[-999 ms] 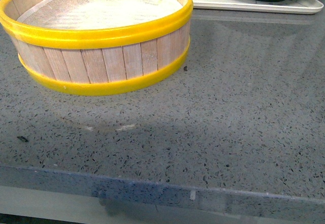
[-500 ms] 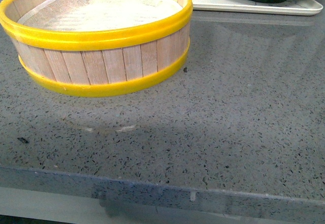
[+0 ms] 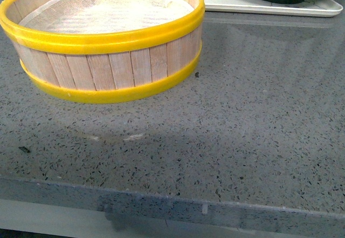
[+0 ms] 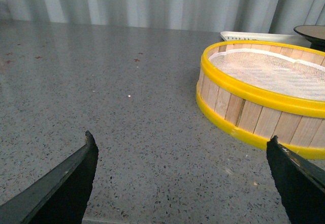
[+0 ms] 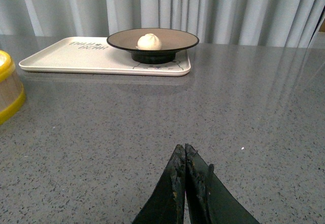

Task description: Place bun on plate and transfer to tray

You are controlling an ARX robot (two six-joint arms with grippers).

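Both sets of fingers hold nothing: your left gripper (image 4: 183, 176) has its fingers spread wide apart above the grey surface (image 3: 242, 130), and your right gripper (image 5: 185, 155) has its fingers pressed together, low over that surface and well apart from the tray (image 5: 71, 59). Judging from how things lie, the task looks finished, since the bun (image 5: 149, 41) sits in the plate (image 5: 175, 41) and the plate stands on the tray, so your next move calls only for keeping both arms clear. Beside the left gripper, the steamer basket (image 4: 238, 115) holds only its white mesh cloth (image 4: 269, 74).
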